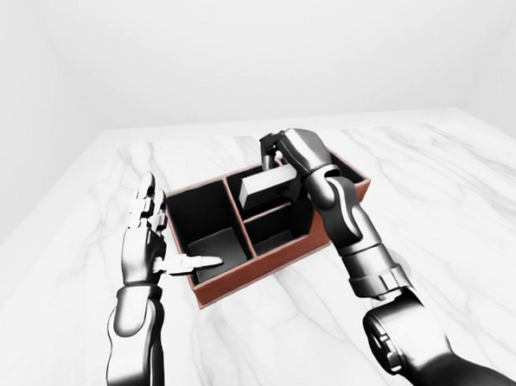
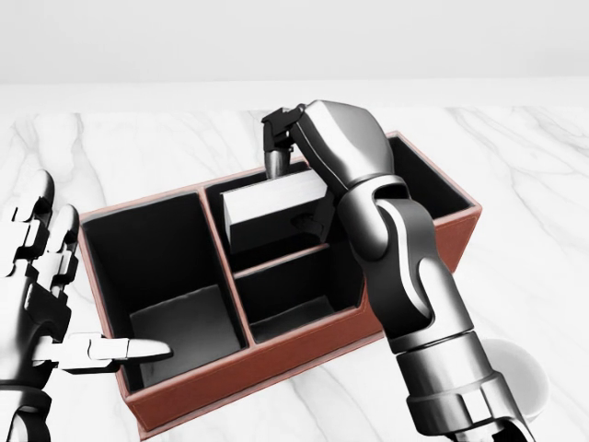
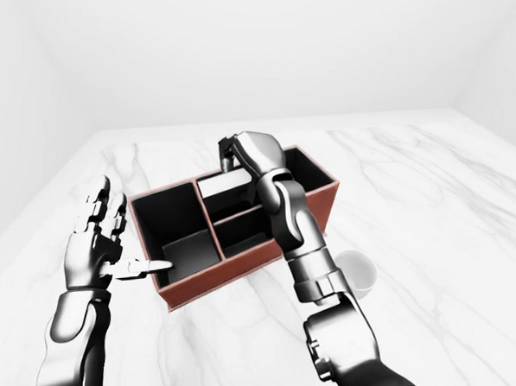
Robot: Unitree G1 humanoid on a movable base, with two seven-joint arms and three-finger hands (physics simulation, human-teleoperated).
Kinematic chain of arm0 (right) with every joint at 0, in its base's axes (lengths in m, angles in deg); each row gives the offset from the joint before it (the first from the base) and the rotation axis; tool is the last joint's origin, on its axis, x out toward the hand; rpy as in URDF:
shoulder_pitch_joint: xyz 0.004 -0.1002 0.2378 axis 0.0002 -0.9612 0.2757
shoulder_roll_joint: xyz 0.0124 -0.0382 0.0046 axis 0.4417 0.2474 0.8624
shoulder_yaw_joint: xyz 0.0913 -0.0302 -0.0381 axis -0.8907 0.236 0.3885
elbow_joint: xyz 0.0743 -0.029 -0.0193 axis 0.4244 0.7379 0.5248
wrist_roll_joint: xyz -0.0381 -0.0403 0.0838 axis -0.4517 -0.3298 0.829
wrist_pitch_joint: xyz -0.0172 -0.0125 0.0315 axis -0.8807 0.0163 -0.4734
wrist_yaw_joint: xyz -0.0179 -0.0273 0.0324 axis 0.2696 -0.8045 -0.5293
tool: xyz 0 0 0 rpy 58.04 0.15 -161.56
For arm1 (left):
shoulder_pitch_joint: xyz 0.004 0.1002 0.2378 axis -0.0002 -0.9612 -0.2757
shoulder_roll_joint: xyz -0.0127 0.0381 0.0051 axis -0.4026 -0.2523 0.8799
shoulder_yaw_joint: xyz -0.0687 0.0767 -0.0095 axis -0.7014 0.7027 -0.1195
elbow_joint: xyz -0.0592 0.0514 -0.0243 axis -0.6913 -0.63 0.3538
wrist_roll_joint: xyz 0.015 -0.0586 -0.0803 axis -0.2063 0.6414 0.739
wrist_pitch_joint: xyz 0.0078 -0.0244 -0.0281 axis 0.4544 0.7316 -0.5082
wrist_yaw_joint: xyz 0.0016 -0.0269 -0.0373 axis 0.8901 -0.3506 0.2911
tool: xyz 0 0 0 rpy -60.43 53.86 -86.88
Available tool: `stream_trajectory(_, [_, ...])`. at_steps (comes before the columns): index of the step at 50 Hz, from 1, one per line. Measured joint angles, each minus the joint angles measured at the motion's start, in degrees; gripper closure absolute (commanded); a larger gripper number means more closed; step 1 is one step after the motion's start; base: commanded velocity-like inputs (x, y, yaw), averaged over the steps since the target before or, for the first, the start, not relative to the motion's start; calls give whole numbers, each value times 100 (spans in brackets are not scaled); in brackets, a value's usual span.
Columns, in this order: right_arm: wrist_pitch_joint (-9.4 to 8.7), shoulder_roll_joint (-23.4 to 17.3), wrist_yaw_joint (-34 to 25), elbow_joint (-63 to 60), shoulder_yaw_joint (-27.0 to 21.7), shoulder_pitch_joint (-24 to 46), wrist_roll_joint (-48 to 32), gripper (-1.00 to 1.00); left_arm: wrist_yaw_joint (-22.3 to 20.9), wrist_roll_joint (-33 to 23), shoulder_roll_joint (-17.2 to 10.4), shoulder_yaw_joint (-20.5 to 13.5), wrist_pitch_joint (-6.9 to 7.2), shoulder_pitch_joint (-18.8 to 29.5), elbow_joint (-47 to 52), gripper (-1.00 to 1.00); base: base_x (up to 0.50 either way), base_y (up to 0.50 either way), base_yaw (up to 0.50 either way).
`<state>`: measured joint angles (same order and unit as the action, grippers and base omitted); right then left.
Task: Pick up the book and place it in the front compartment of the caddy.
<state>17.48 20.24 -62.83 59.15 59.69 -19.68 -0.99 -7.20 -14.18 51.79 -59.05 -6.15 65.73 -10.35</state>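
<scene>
The red-brown caddy (image 2: 241, 370) with black compartments lies on the marble table, centre of the head view. My right hand (image 2: 294, 189) is shut on the pale grey book (image 2: 274, 217), fingers over its top edge and thumb underneath. The book is level, over the upper of the two middle compartments, just above the divider (image 2: 276, 261). Whether it touches the caddy I cannot tell. My left hand (image 2: 69, 304) is open at the caddy's left end, its thumb (image 2: 129, 350) reaching over the rim of the large left compartment (image 2: 175, 322). My right forearm hides most of the right compartment.
A white cup (image 3: 357, 271) stands on the marble table (image 2: 525, 193) below the caddy's right end, close to my right forearm. The table runs wide on both sides in the eye views, up to plain white walls.
</scene>
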Motion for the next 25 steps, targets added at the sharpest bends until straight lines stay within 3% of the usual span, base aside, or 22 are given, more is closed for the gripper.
stream_trajectory(25, [336, -10, 754, 1498, 26, 586, -102, 100, -2, -23, 5, 17, 0, -2, -29, -98, 0, 0, 0])
